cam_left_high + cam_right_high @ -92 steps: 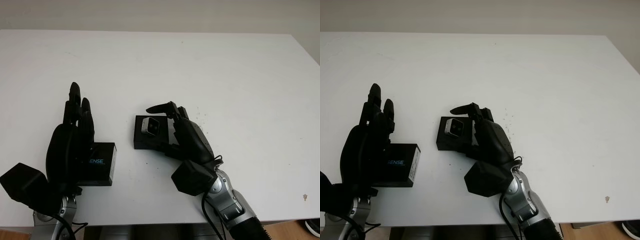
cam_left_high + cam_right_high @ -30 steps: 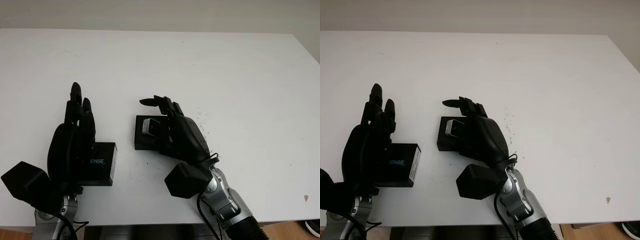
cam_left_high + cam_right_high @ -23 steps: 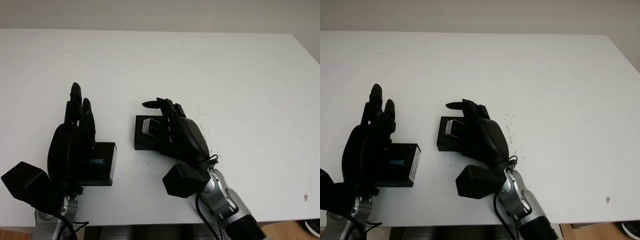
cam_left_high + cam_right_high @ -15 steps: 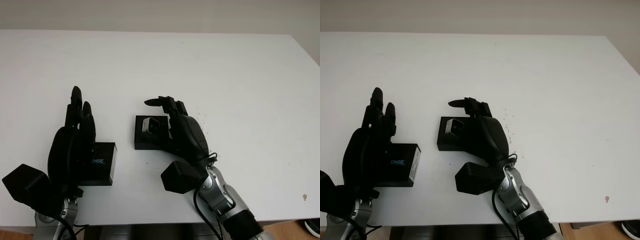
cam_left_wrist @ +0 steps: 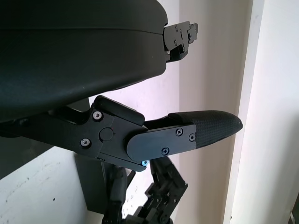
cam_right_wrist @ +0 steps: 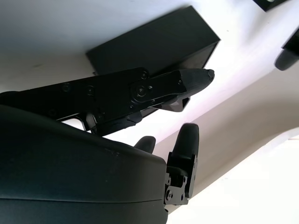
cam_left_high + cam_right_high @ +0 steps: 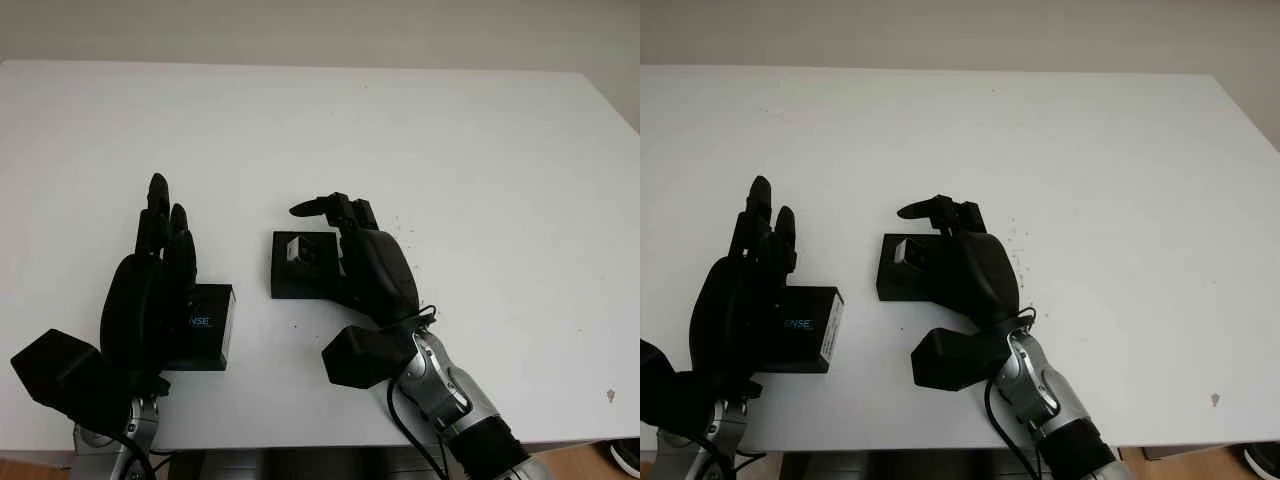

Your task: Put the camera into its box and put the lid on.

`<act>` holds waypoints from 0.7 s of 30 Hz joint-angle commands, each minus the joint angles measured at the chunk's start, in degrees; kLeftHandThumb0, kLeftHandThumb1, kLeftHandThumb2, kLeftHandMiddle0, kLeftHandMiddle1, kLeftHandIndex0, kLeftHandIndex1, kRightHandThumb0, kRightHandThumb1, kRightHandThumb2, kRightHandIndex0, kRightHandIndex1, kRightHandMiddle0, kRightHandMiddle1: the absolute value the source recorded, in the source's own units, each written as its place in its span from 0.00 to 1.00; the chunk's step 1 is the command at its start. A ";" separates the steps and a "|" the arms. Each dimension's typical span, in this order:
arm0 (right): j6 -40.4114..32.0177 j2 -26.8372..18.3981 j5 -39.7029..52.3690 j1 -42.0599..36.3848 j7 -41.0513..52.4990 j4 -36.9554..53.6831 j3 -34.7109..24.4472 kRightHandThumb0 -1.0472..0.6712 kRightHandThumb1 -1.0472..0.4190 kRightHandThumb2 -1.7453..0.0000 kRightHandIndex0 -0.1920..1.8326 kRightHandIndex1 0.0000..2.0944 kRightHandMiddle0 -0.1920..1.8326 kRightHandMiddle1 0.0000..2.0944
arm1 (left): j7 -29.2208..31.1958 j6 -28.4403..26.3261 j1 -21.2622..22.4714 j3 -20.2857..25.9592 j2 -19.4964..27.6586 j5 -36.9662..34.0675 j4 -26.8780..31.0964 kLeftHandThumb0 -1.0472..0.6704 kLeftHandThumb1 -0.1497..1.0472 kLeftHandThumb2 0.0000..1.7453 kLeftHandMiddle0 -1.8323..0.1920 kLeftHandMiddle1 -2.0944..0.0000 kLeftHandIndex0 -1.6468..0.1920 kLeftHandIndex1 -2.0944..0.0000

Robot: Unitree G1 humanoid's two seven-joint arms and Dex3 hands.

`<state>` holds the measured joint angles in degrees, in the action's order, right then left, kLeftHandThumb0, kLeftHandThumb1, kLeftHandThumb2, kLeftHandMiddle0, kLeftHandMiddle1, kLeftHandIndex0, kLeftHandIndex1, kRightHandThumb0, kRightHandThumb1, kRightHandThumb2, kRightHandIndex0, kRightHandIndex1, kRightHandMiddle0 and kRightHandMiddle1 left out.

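The black box [image 7: 290, 282] lies open at the table's middle with the small silver camera [image 7: 297, 248] sitting in it. My right hand [image 7: 335, 210] hovers over the box's right half, open, fingers stretched above the far edge and not gripping the camera. In the right wrist view its fingers [image 6: 182, 81] reach across the box [image 6: 154, 39]. The black lid [image 7: 207, 325] with pale lettering lies flat to the left of the box. My left hand [image 7: 165, 215] is open over the lid's left part and hides it.
The white table [image 7: 480, 160] stretches wide behind and to the right of both hands. A few dark specks [image 7: 402, 232] mark the surface just right of the box. The near table edge runs close under both wrists.
The camera has tilted in the box. My right hand has lifted slightly. My left hand has crept a little right, covering more of the lid's lettering.
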<state>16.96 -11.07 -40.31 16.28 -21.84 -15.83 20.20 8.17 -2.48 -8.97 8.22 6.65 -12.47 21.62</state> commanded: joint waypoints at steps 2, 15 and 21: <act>0.53 -2.59 -1.16 -2.18 -0.62 1.36 -0.64 0.34 0.01 0.96 0.05 0.54 0.12 0.73 | 0.13 0.29 -0.45 0.39 0.17 -0.25 0.83 0.15 1.00 0.34 1.00 1.00 1.00 1.00; -4.44 -6.89 -11.14 -4.01 0.39 9.74 0.26 0.36 0.00 0.96 0.10 0.52 0.18 0.69 | 0.21 0.45 -0.65 1.01 0.15 -0.64 1.44 0.15 1.00 0.33 1.00 1.00 1.00 1.00; -6.66 -7.29 -10.41 -4.69 4.69 11.74 0.05 0.34 0.00 0.95 0.09 0.48 0.14 0.62 | 0.39 0.37 -0.55 1.12 0.17 -1.07 1.09 0.15 1.00 0.33 1.00 1.00 1.00 1.00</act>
<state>10.87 -17.66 -51.03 12.80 -17.92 -4.60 20.24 8.31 -2.47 -9.09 9.23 6.74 -13.35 21.74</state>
